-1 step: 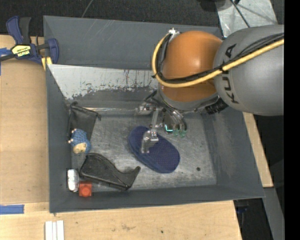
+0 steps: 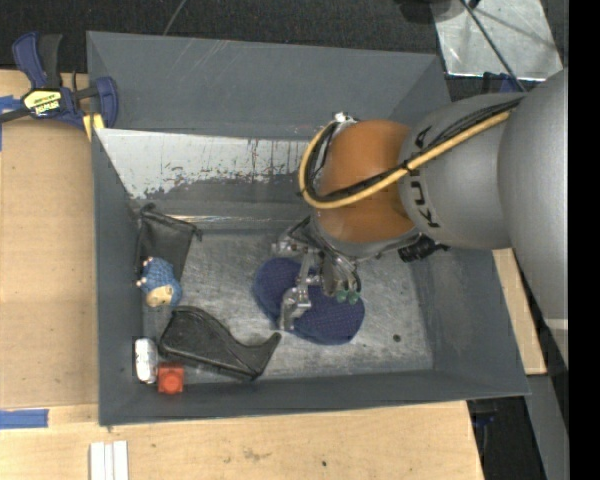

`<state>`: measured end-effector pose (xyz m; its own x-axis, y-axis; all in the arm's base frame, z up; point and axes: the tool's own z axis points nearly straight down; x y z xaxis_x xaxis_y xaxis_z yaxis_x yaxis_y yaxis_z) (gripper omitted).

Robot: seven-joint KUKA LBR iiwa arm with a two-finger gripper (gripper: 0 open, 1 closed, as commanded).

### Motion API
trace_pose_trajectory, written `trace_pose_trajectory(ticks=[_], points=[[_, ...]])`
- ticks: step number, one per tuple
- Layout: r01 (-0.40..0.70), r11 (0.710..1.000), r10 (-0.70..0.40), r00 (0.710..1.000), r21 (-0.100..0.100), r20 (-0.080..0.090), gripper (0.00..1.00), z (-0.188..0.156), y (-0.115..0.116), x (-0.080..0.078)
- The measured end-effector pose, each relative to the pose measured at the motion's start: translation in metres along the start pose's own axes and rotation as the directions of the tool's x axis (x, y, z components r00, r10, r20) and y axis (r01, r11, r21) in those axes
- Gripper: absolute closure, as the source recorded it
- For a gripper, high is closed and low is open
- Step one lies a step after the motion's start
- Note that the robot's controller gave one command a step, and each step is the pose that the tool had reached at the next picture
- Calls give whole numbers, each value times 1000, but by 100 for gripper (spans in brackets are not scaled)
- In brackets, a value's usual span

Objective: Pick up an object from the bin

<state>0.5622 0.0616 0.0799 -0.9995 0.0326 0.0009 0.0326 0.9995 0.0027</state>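
My gripper (image 2: 298, 306) reaches down from under the orange cover onto a dark blue soft cloth-like thing (image 2: 325, 323) in the middle of the bin floor. Its metal fingers stand over the cloth's left half, touching or just above it. A black flat angled piece (image 2: 212, 345) lies to the left of the cloth near the bin's front wall.
On the left side of the bin lie a black folded piece (image 2: 163, 238), a small blue and tan figure (image 2: 160, 284), a white cylinder (image 2: 144, 358) and a small red block (image 2: 170, 380). The arm and its orange cover hang over the bin's back right.
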Motion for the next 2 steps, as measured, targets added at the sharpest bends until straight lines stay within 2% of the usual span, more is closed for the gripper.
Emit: trace_pose_trajectory(ticks=[1,2], points=[[3,1000,-3,1000,0,5,100,-4,1,-1],[67,998,-68,998,2,12,100,-171,5,4]])
